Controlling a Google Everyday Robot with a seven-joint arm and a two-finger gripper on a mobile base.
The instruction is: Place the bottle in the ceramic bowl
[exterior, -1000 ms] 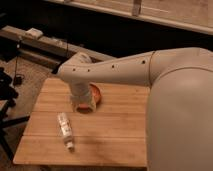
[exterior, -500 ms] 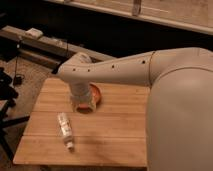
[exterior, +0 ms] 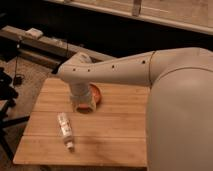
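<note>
The big pale arm reaches from the right across the wooden surface. Its tool points down at the far left part of the surface, right over the orange ceramic bowl and covering most of it; the tool is spread partly open. The bottle lies flat on the surface nearer the front edge, apart from the bowl, its cap end toward the front.
</note>
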